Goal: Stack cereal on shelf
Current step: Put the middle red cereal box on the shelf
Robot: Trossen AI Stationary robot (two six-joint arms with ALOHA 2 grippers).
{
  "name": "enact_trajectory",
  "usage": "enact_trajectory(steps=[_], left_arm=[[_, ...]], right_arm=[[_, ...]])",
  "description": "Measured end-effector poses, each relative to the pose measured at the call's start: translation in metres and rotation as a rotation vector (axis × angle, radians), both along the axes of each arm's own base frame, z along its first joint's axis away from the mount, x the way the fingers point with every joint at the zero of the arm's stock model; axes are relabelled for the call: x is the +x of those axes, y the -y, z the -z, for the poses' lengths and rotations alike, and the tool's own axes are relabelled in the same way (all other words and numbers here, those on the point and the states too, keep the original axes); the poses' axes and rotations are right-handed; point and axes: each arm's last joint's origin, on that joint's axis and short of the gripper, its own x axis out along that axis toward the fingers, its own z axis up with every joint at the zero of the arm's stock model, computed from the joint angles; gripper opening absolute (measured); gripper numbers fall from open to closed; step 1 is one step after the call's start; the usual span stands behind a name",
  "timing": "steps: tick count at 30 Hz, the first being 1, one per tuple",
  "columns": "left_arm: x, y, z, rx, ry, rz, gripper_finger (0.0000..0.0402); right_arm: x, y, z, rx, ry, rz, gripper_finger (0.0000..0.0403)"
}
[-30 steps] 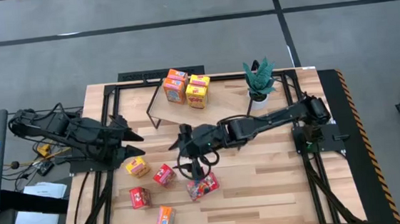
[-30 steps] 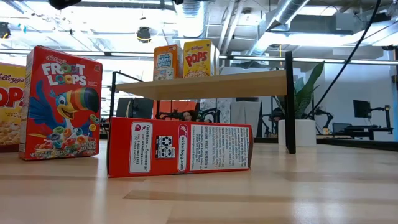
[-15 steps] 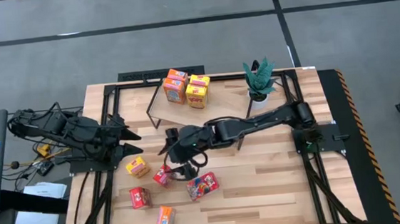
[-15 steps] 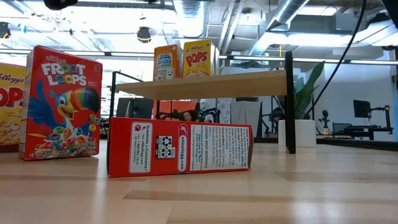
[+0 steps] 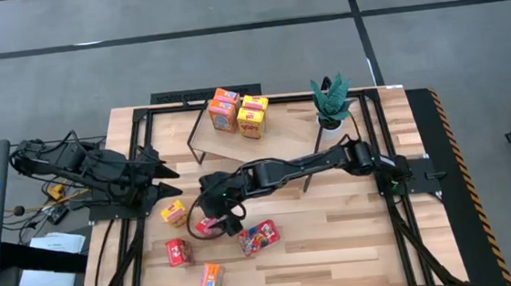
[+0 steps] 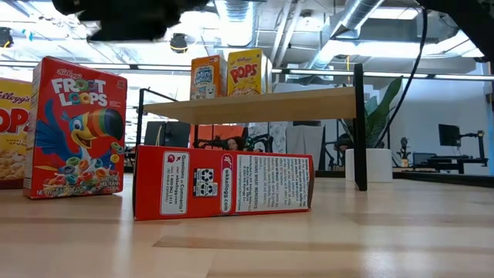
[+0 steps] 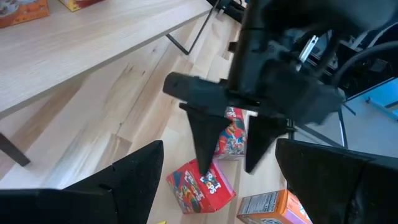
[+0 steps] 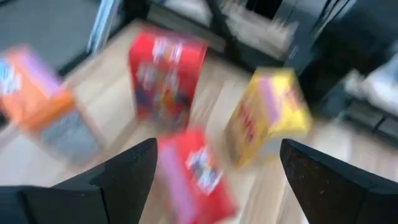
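High view: right arm stretches from its base at frame right across centre, low and long, right gripper [image 5: 213, 212] lower left of centre, over a red box [image 5: 209, 224]. Fingers apart, nothing clamped; left wrist view shows them [image 7: 203, 146] pointing down astride that box [image 7: 231, 132]. Left arm waits at frame left, left gripper [image 5: 168, 173] wide apart, empty, just above a yellow box [image 5: 174, 212].

Shelf [image 5: 278, 134] upper centre, 4 boxes [image 5: 239, 113] on its left end. 5 boxes loose on table [image 5: 336, 237], lower left.

Vs 1 s ago: right gripper was over the tipped red box [image 5: 258, 237] nearer centre; moved left to the next one, arm more extended. Boxes unmoved, left arm same.
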Motion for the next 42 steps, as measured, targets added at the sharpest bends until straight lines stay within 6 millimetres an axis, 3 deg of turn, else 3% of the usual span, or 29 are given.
enact_trajectory(steps=[16,34,39,42], left_arm=[[-0.001,-0.001,0.002,0.017,-0.023,-0.009,0.03],[-0.001,-0.002,0.003,0.031,-0.029,-0.027,0.03],[-0.001,-0.002,0.003,0.034,-0.026,-0.034,0.03],[-0.001,-0.002,0.003,0.033,-0.027,-0.034,0.03]], right_arm=[[-0.001,0.019,0.015,-0.048,-0.047,-0.024,0.0356],[-0.001,0.017,0.017,-0.018,-0.041,-0.065,0.0356],[0.007,0.013,0.045,-0.006,-0.093,-0.061,0.0356],[0.009,0.009,0.048,0.001,-0.105,-0.06,0.0356]])
